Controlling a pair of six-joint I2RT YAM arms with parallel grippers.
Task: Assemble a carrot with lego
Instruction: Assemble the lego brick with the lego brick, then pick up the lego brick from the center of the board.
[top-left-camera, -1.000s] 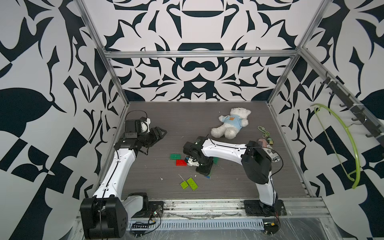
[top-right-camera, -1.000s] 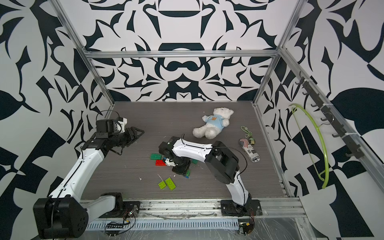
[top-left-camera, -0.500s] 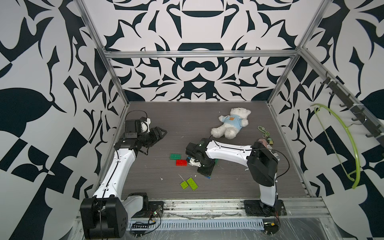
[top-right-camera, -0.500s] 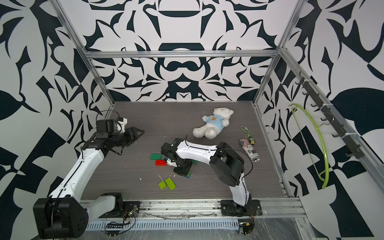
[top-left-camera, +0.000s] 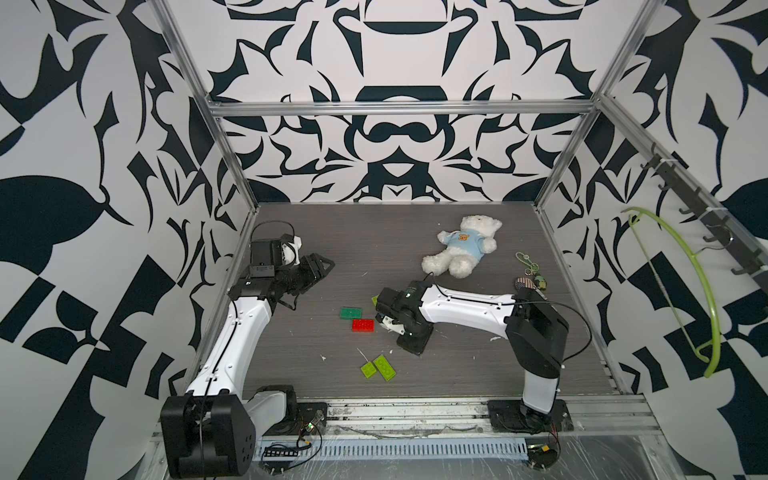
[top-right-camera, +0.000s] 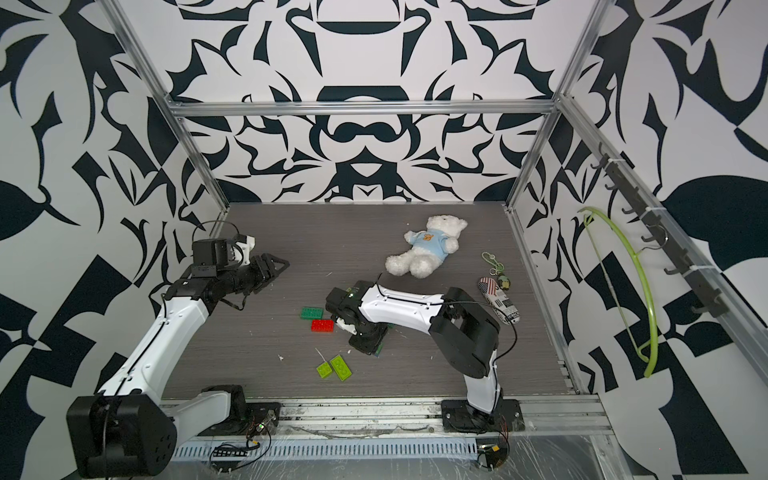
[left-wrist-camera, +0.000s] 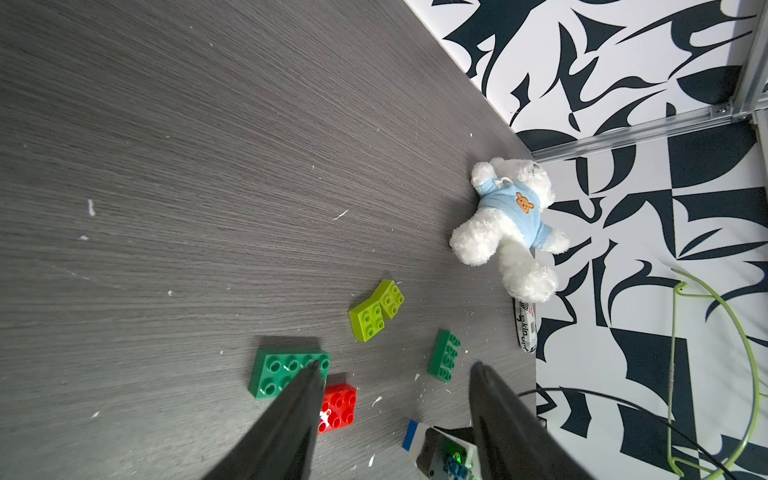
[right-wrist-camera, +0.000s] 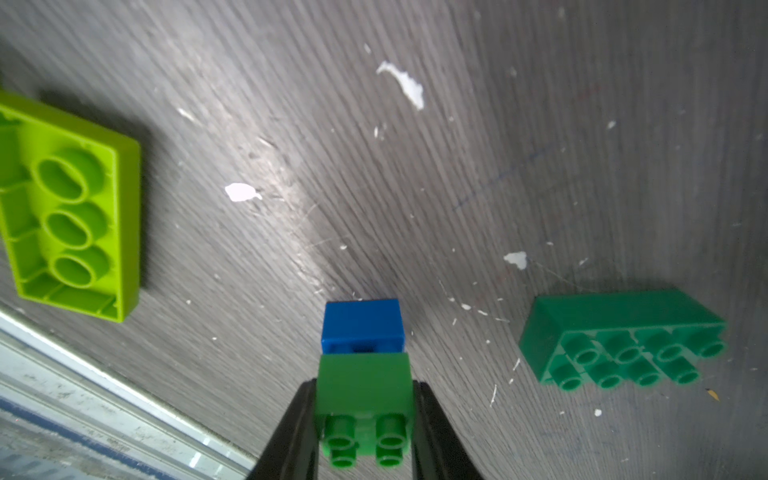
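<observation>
Plastic carrot stub (right-wrist-camera: 363, 357), blue tip on green brick: light, rigid, slick. Right jaws clamped on green brick's flat sides, mid-desk (right-wrist-camera: 457, 145); hold there, not on studs. Left jaws open, empty, over desk's left side. Loose lego (top-left-camera: 363, 324) nearby. Top views: arm hides stub; brick count unclear.

Stack: green square studded plastic brick (right-wrist-camera: 365, 382) joined to blue brick (right-wrist-camera: 361, 320), clamped in right gripper (right-wrist-camera: 365, 390).
Loose: red brick (top-left-camera: 363, 325) just beside dark green oblong brick (top-left-camera: 350, 313); lime-green square brick (top-left-camera: 368, 369) touching lime-green oblong brick (top-left-camera: 384, 368).
</observation>
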